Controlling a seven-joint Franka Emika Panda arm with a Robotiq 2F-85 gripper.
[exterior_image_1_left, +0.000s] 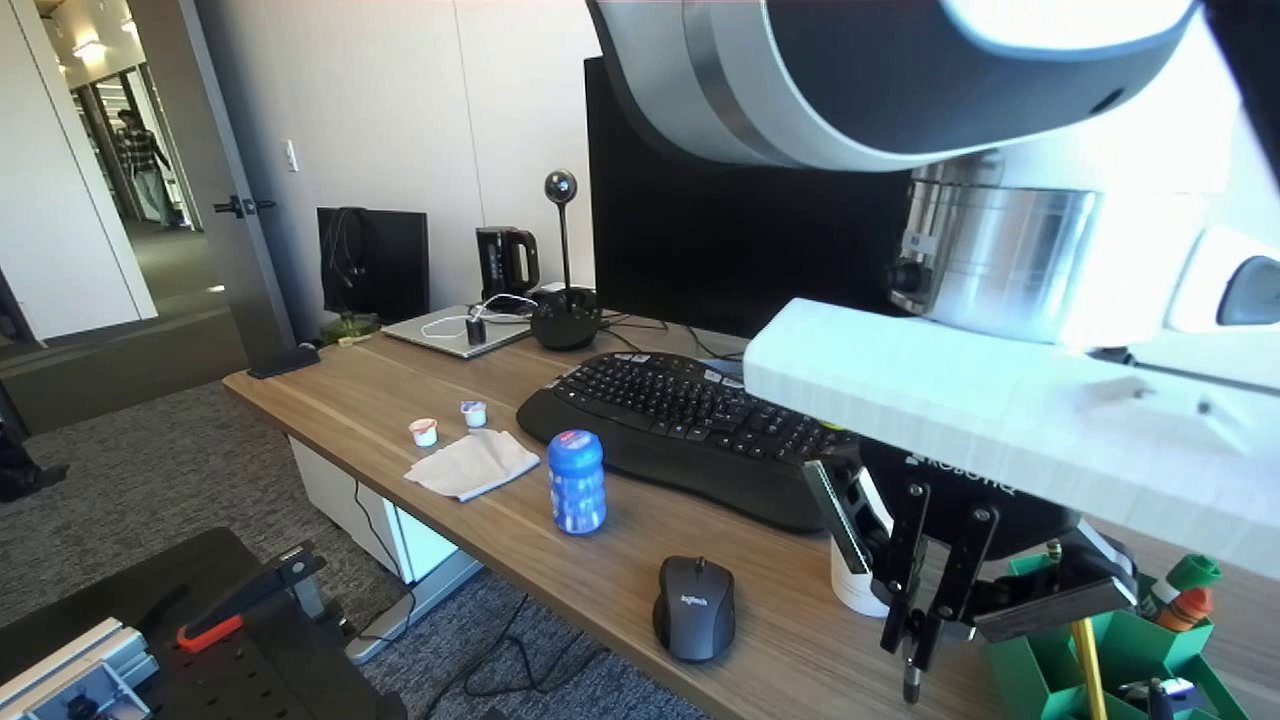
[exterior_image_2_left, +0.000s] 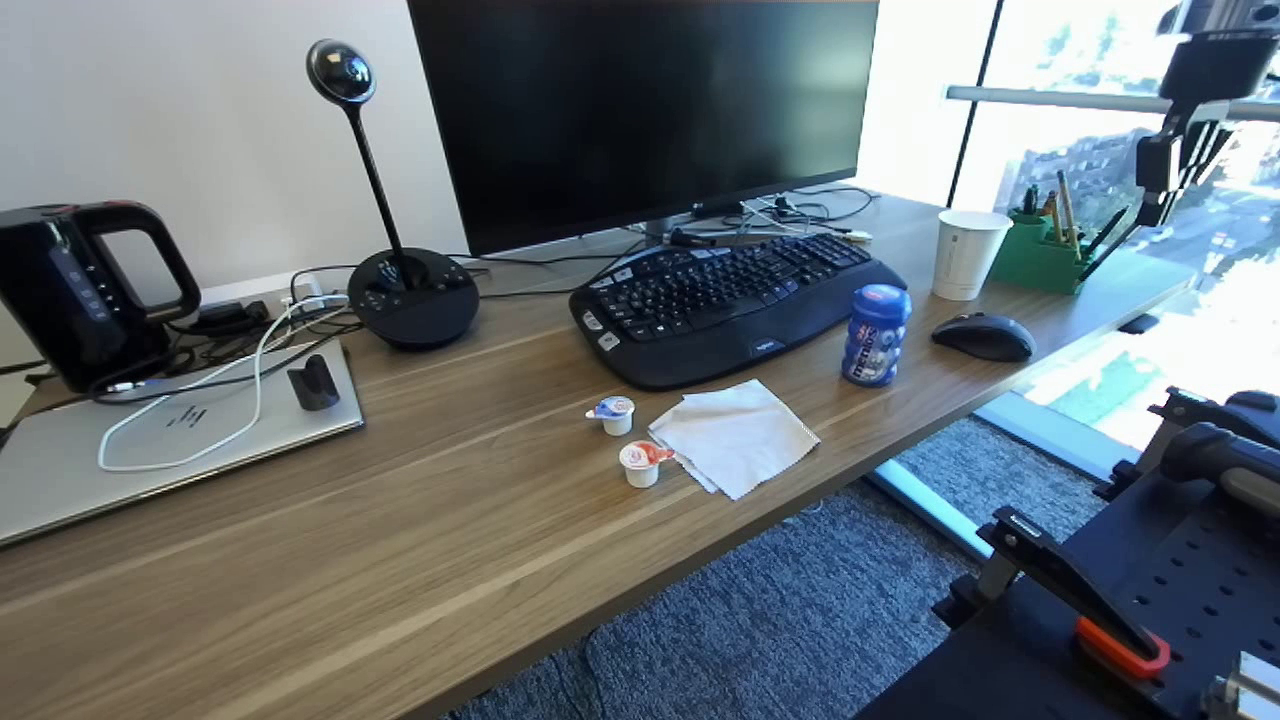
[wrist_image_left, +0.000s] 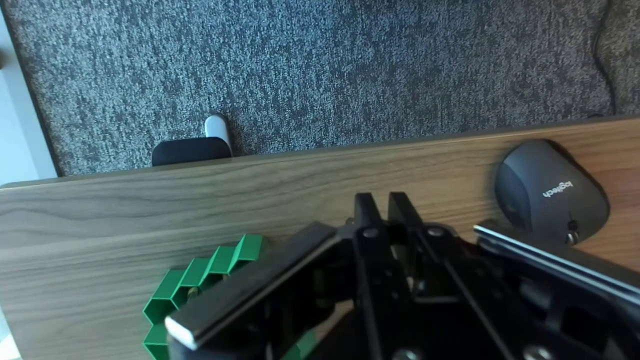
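Currently, the pincer (wrist_image_left: 387, 220) is hovering above the tabletop (wrist_image_left: 125, 215), near the white cup (exterior_image_2_left: 970, 258) and on the same side of it as the green organizer (exterior_image_2_left: 1030, 260). The organizer, apparently the item nearest the pincer, is standing just beside the cup, on the side away from the keyboard (exterior_image_2_left: 740, 305). Working well at this stage is depending, by judgement, on height: the yellow pencil (exterior_image_1_left: 1088, 665) and some dark pens (exterior_image_2_left: 1030, 200) are rising from the organizer beside the cup, so sideways travel there is calling for a raised path, and any lowering for a slow, straight line. Swinging wide toward the cup itself is probably risking a toppling knock. The mouse (wrist_image_left: 550, 192) is lying on the front-edge side of the cup, and the blue bottle (exterior_image_2_left: 875, 335) is standing on the cup's keyboard side, both deserving a margin. As for the pincer, its broad outer fingers (wrist_image_left: 250, 285) are in view, and two slim inner bars (wrist_image_left: 368, 215) are running side by side with only a narrow gap between their ends; whether the gripping faces are standing apart or together, the views are not letting one judge. A dark pen is visibly being held, and no touch upon the cup or the organizer beside it is showing clearly.
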